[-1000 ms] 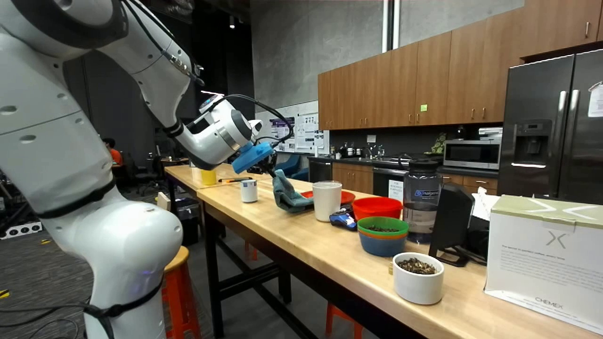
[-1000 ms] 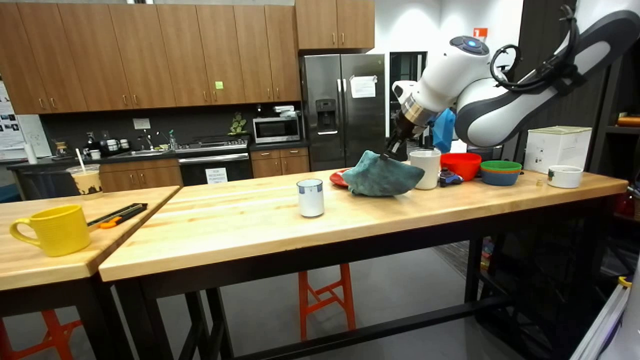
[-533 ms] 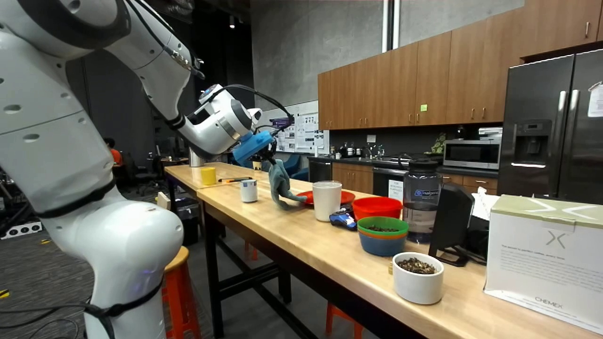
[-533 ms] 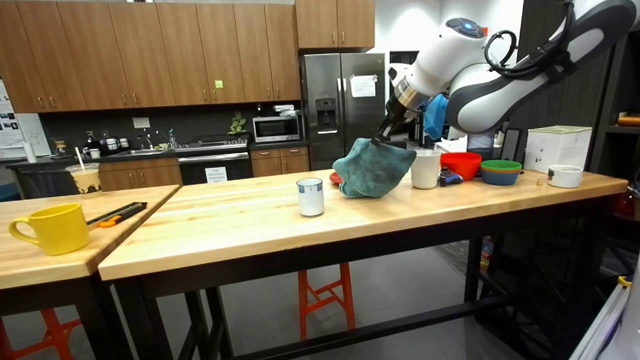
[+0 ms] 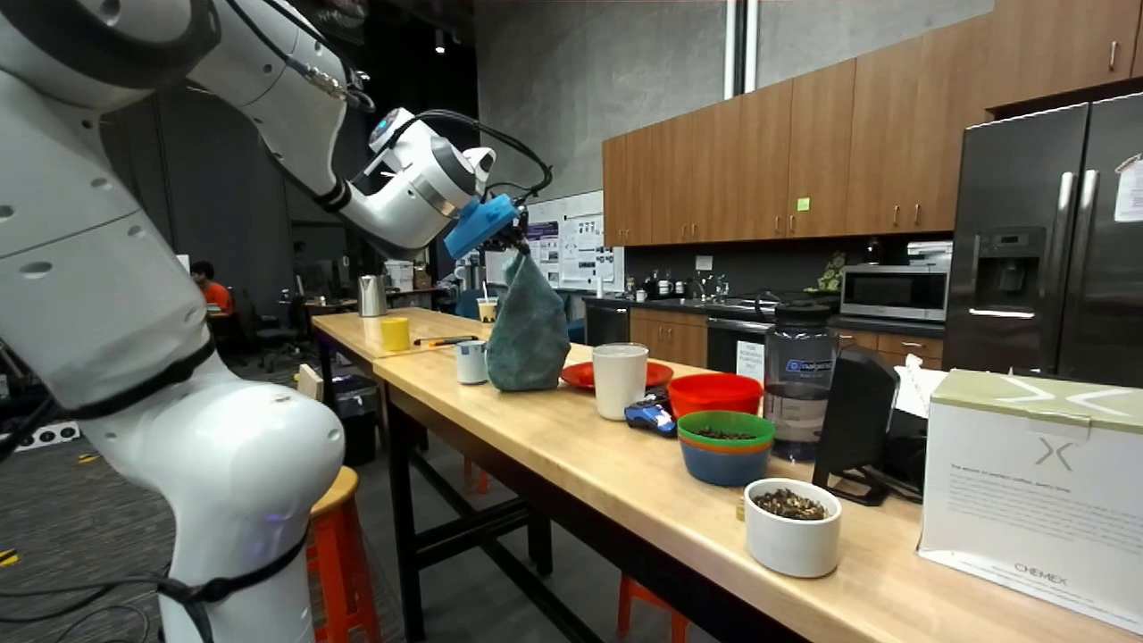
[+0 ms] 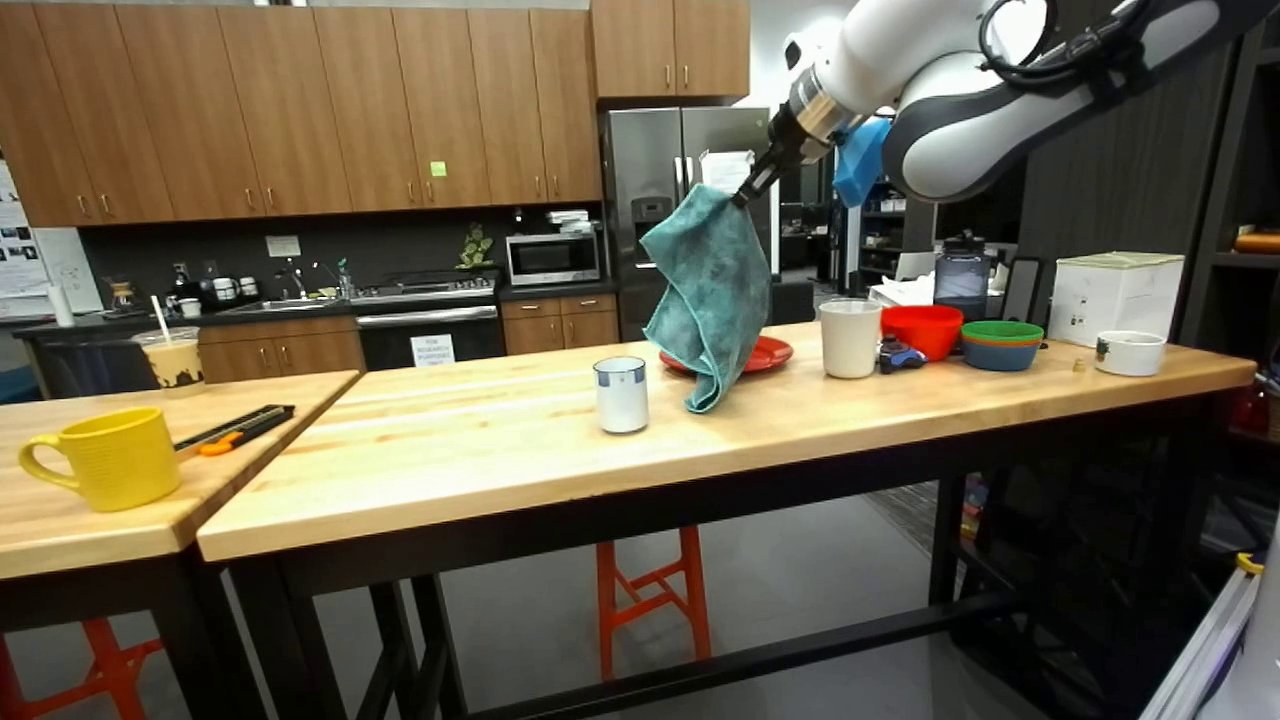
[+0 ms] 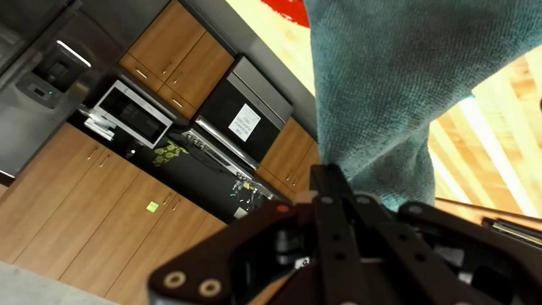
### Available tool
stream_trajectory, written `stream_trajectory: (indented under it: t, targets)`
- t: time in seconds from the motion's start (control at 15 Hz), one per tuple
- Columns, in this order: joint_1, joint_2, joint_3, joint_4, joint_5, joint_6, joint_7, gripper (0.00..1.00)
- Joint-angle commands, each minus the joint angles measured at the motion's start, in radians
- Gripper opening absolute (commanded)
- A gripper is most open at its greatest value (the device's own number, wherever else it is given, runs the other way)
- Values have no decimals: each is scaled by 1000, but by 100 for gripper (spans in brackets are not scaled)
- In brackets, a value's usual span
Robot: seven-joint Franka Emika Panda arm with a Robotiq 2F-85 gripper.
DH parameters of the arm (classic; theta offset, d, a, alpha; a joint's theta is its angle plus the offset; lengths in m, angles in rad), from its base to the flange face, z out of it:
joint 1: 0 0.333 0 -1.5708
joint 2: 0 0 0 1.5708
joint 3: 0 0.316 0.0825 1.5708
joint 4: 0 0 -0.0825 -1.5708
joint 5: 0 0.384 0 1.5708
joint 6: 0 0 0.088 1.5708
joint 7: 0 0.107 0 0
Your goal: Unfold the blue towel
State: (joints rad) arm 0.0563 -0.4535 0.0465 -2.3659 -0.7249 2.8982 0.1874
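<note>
The gripper (image 7: 329,171) has its jaws pressed together on the upper edge of the towel (image 6: 725,285), which hangs from them over the table (image 6: 480,430). In the wrist view they seem to have only a small bite of cloth, so a slip looks the likeliest failure: a sharp swing could pull it free and drop it in a heap. How many layers are caught I cannot tell; if it is two, shaking will probably not part them. In an exterior view the cloth looks partly doubled, so lowering it straight down may just lay it folded again. Whether its lowest corner touches the table is unclear; if that snags, the cloth could bunch. The plate (image 6: 768,354) lies just beside it and might be dragged by a low sweep. The cup (image 6: 621,398) and tumbler (image 6: 850,340) stand near; a swinging hem could tip either.
</note>
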Motion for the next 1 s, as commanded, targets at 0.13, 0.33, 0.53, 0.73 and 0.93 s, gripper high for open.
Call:
stream_trajectory:
  t: [0.13,0.33,0.53,0.73,0.93]
  targets:
    - [-75,-49,31,-81,-62,-22,47,0]
    - [-106,-41,40,-111,-83,-14,74,0]
    - [-119,-42,41,-156,-95,-43,63,0]
    - [-119,-50,42,-208,-107,-100,50,0]
    - [-130,-61,36,-230,-122,-109,60,0]
